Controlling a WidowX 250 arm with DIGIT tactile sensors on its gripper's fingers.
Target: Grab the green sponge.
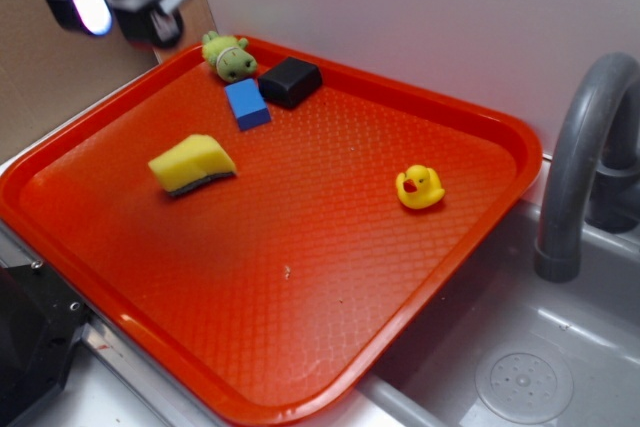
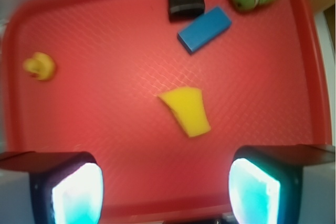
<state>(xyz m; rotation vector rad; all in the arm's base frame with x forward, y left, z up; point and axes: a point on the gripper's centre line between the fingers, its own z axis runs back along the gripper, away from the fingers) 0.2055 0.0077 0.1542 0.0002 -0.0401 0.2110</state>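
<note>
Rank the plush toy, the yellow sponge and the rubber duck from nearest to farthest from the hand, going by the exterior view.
1. The plush toy, at the tray's back corner, just beside the hand.
2. The sponge, on the left part of the tray, farther forward.
3. The rubber duck, far across on the right side, toward the faucet.

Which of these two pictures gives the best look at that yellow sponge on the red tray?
The exterior view: the green sponge shows sharply from the side, curved yellow top over its thin dark scouring layer. The wrist view looks down on it, so only a slightly blurred yellow wedge shows, the dark layer hidden.
</note>
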